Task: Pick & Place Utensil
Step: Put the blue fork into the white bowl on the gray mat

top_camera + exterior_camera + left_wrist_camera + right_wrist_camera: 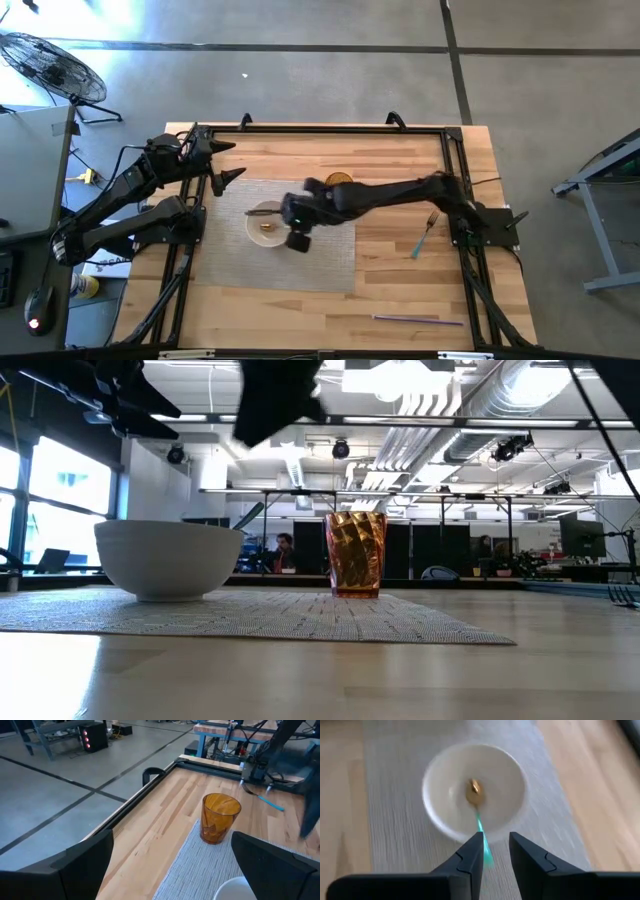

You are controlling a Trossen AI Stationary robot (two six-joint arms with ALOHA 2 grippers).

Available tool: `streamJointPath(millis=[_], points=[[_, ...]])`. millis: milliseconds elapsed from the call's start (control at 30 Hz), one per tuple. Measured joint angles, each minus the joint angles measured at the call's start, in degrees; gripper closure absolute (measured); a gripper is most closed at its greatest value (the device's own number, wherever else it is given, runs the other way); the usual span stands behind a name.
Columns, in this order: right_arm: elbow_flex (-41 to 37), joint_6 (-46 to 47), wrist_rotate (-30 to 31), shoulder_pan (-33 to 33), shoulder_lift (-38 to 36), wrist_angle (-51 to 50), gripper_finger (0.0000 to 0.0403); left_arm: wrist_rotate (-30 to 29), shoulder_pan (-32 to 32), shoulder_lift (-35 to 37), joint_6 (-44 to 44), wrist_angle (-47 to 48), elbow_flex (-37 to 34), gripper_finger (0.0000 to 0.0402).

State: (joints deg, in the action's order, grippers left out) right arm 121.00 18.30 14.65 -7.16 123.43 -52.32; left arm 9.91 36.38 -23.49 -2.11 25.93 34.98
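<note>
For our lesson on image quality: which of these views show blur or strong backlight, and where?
Right wrist view: the white bowl and teal-handled spoon are smeared by motion blur. Low view: bright ceiling lights silhouette the arms, yet the amber cup stays crisp. Left wrist view: the other arm is blurred at the frame's edge.

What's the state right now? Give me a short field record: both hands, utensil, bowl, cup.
right hand: above the bowl, fingers slightly apart
utensil: spoon with teal handle, gold head inside the bowl, handle on the bowl's rim, well below the right hand's fingers; not gripped
bowl: white, on the grey placemat
cup: amber, upright on the placemat's corner
left hand: open, waiting at the table's left side
fork: on the table near the right arm's base
</note>
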Motion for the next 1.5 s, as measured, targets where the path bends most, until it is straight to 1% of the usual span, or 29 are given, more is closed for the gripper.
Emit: streamJointPath(millis=[133, 233, 400, 433, 500, 567, 633, 733, 900, 1033, 1100, 1200, 1300, 1400, 1500], points=[[0.13, 10.32, 9.07, -3.74, -4.26, -16.08, 0.0316, 0.00, -0.02, 0.00, 0.00, 0.00, 0.00, 0.0002], [-0.01, 18.53, 12.40, -6.21, -6.15, -25.73, 0.0316, -0.02, -0.02, 0.00, 0.02, 0.00, 0.00, 0.0002], [0.04, 31.72, 18.49, -10.20, -8.46, -37.39, 0.0316, -0.04, -0.01, -0.02, 0.02, -0.02, 0.00, 0.0002], [-0.24, 33.81, 19.39, -10.85, -8.47, -37.87, 0.0316, -0.04, -0.02, 0.00, 0.02, 0.00, 0.00, 0.0002], [-2.76, 34.70, 19.53, -12.18, -9.95, -36.77, 0.0316, -0.04, -0.02, -0.02, 0.02, 0.00, 0.00, 0.0002], [-6.20, 37.38, 19.37, -13.04, -11.61, -36.54, 0.0316, -0.06, -0.02, 0.00, 0.02, 0.00, 0.00, 0.0002], [-11.15, 42.45, 19.41, -13.78, -13.43, -37.62, 0.0317, -0.12, 0.00, -0.02, 0.02, 0.00, 0.00, 0.0002], [-21.27, 49.77, 18.28, -14.67, -17.57, -36.29, 0.0318, -0.20, -0.02, 0.00, 0.04, 0.02, 0.00, 0.0002], [-39.15, 66.38, 14.37, -16.44, -26.77, -33.79, 0.0318, -0.20, -0.02, 0.00, 0.04, 0.09, 0.00, 0.0002], [-53.06, 81.12, 8.44, -17.06, -34.00, -28.01, 0.0320, -0.20, -0.01, -0.01, 0.04, 0.12, 0.00, 0.0002], [-59.75, 85.98, 4.72, -16.83, -36.68, -23.84, 0.0317, -0.17, -0.02, -0.02, 0.04, 0.13, 0.00, 0.0002], [-68.46, 90.01, 0.38, -15.57, -38.90, -17.76, 0.0307, -0.17, -0.02, -0.01, 0.04, 0.11, 0.00, 0.0002], [-75.24, 91.73, -2.58, -13.46, -39.90, -13.79, 0.0288, -0.17, -0.02, -0.02, 0.04, -0.37, 0.00, 0.0002], [-79.36, 92.79, -5.08, -11.29, -40.43, -11.94, 0.0265, -0.17, 0.00, 0.00, -0.48, -1.00, 0.00, 0.0002], [-81.59, 92.81, -7.05, -9.32, -40.43, -10.07, 0.0244, -0.15, -0.02, -0.02, -0.87, -1.94, 0.00, 0.0002]])
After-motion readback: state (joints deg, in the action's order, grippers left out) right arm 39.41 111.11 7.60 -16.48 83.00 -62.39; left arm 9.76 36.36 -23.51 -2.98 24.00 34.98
